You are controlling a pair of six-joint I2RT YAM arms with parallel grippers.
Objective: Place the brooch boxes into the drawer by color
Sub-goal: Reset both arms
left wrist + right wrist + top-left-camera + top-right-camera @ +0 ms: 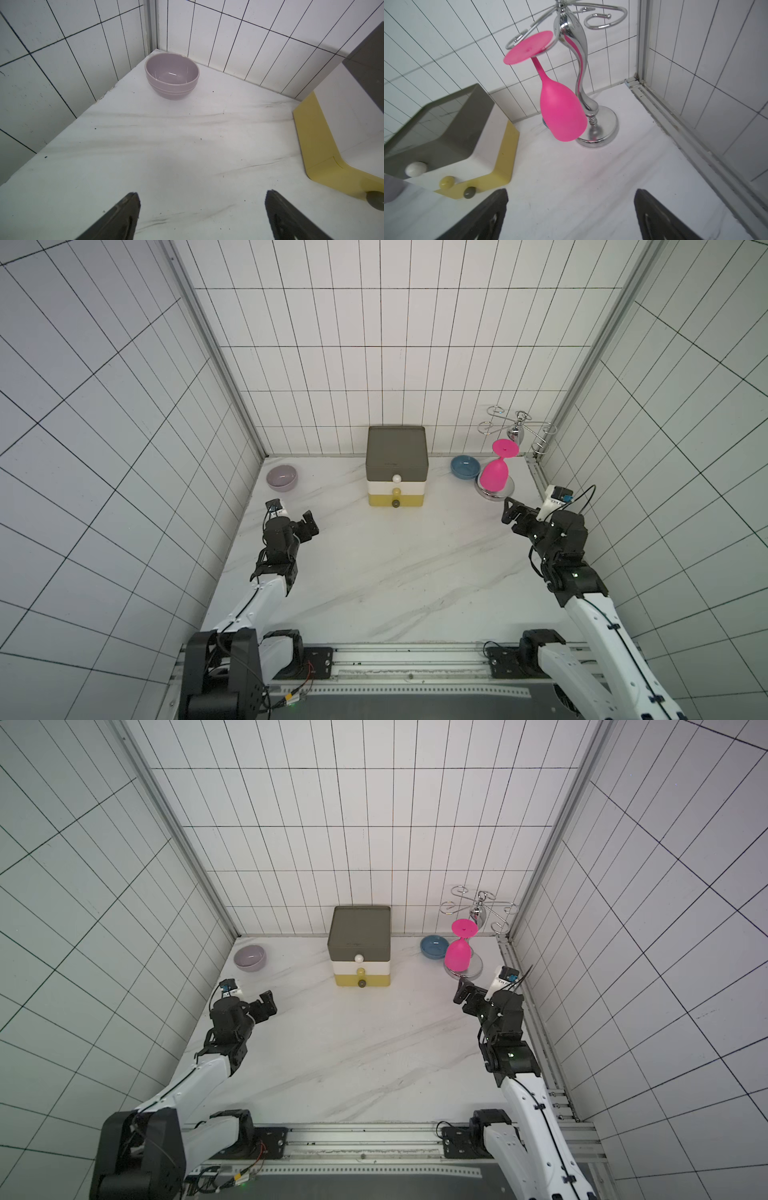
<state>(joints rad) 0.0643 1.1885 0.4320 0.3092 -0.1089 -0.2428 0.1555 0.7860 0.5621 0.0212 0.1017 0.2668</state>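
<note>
- Where the table meets its far left corner, a lilac bowl stands upright, close to both tiled walls.
- Nearer the front, the left tool hovers above the bare table; in its wrist view the fingers stand wide apart with nothing between them.
- At the back centre, against the rear wall, sits the drawer: an olive-grey tier with a white knob on top, a white tier with a yellow knob in the middle, and a yellow tier with a grey knob at the bottom. All three look pushed in.
- Just right of it lies a blue bowl, upright.
- Beside that, a pink glass hangs foot-up and tilted from a chrome rack in the far right corner.
- In front of the rack's base, the right tool hovers with its fingers spread apart and holding nothing.
</note>
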